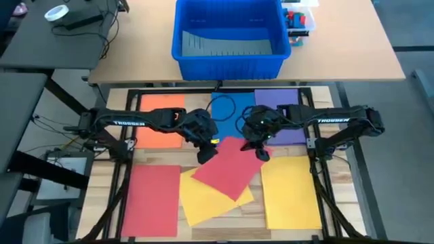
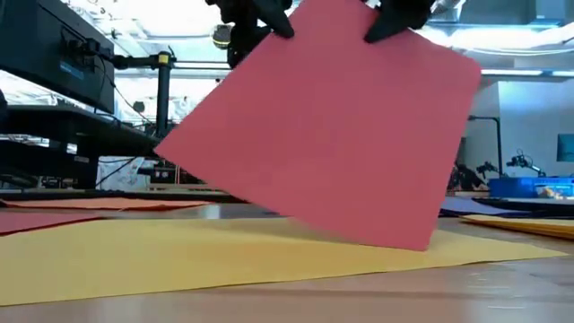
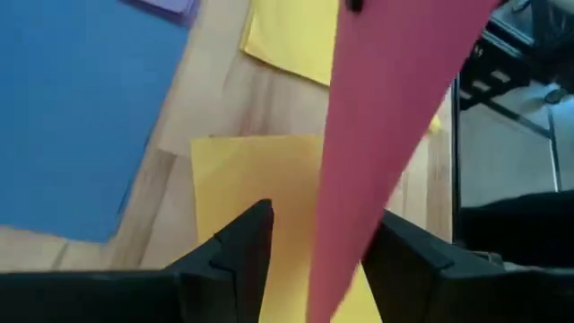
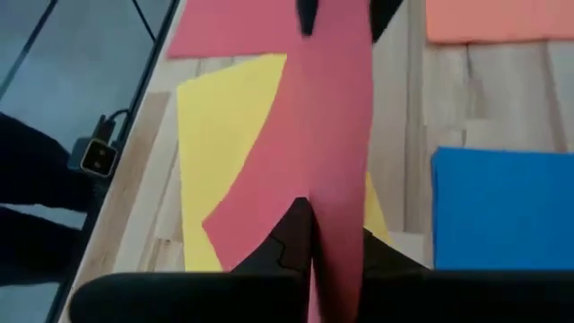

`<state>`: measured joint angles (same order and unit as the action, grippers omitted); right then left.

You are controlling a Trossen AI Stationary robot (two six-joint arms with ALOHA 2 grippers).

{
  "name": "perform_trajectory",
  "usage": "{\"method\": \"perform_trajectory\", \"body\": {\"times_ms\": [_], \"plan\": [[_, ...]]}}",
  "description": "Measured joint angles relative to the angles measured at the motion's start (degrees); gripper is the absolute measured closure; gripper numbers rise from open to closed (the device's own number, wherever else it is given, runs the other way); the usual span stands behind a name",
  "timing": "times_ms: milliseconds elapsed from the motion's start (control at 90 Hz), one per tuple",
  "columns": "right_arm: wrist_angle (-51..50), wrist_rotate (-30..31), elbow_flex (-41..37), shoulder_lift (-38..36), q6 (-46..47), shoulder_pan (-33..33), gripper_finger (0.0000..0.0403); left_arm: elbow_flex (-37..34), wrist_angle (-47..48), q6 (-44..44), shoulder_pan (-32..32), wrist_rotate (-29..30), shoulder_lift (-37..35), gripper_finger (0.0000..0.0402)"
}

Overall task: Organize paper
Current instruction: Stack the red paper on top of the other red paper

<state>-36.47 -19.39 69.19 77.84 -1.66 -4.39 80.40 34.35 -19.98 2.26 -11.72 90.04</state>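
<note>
Paper in several plain colours lay spread over the wooden slatted table, and one thin red rectangular sheet was held up off it, tilted, between the two arms. In the low view this lifted red sheet hung by its upper edge, its lowest corner just above or touching a flat yellow sheet; which, could not be told. Flat on the table were an orange sheet, a blue sheet, a purple sheet, a second red sheet, the angled yellow sheet under the lifted one, and another yellow sheet on the right.

The left gripper stood at the lifted sheet's upper left edge. In its wrist view the dark fingers sat apart with the red paper running between them, so whether they truly pinched it could not be told. The right gripper was at the upper right edge, its fingers pressed together on the red sheet's edge.

A big blue plastic bin stood on the tan desk beyond the table.
</note>
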Motion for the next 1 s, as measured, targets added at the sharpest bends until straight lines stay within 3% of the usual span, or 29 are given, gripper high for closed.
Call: {"method": "perform_trajectory", "body": {"times_ms": [189,600,700,833,1000], "plan": [[0.18,-0.01,2.29,0.0,-0.83,-0.37,0.0403,0.0,-4.66,1.87,0.07,2.31,0.02,0.026],[0.28,0.93,5.99,0.0,-1.69,-2.9,0.0403,0.17,-18.65,-4.32,-0.44,1.96,2.69,0.0265],[0.06,0.91,7.01,0.0,-1.8,-2.9,0.0403,-0.05,-17.64,-6.23,-0.46,2.14,4.24,0.0294],[-0.08,0.91,7.21,0.02,-0.65,-2.9,0.0403,-0.06,-17.45,-6.97,-0.39,3.75,5.56,0.0383],[-0.66,0.89,7.21,0.02,6.13,-3.37,0.0403,0.0,-16.53,-7.86,-0.65,9.11,5.66,0.0401]]}}
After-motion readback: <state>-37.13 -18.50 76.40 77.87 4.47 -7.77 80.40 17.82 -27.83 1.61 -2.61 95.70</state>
